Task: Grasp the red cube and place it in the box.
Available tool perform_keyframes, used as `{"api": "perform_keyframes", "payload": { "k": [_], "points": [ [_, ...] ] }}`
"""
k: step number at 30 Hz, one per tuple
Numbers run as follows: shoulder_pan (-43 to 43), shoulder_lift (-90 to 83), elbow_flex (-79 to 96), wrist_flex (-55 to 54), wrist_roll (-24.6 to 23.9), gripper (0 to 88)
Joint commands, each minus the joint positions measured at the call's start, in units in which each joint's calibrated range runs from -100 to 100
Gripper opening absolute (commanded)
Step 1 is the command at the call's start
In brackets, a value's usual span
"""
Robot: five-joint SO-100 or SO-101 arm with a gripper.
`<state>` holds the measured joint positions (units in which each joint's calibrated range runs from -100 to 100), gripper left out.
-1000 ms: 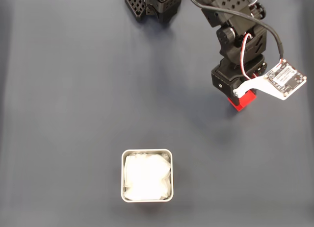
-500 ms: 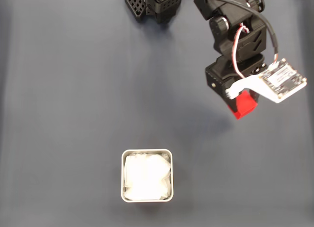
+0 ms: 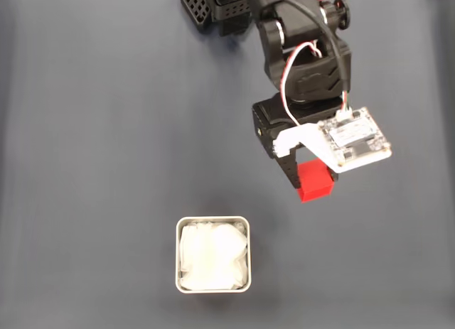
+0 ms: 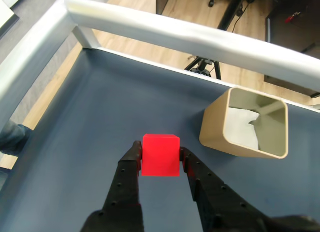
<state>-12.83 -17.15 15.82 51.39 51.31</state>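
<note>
The black two-finger tool (image 4: pixel 160 154) was clamped on the small matte red cube (image 4: pixel 160 155), one finger on each side face, carrying it clear of the dark blue-grey table (image 3: pixel 106 130). In the fixed view the cube (image 3: pixel 314 182) hung up and right of the beige-rimmed, white-lined square box (image 3: pixel 212 220), near it but not yet over the opening.

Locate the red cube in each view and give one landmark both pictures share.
Fixed view: the red cube sits right of centre, below the arm, up and right of the box.
Wrist view: the red cube is at lower centre, clamped in the gripper.
Shared landmark: the box.
</note>
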Motion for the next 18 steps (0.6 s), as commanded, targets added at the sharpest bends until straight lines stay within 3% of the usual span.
{"api": "perform_keyframes", "payload": {
  "k": [1,18],
  "points": [
    [2.2,-3.3,-3.7,0.2,0.6,2.0],
    [8.9,-2.8,-7.3,1.1,0.1,1.8]
  ]
}}
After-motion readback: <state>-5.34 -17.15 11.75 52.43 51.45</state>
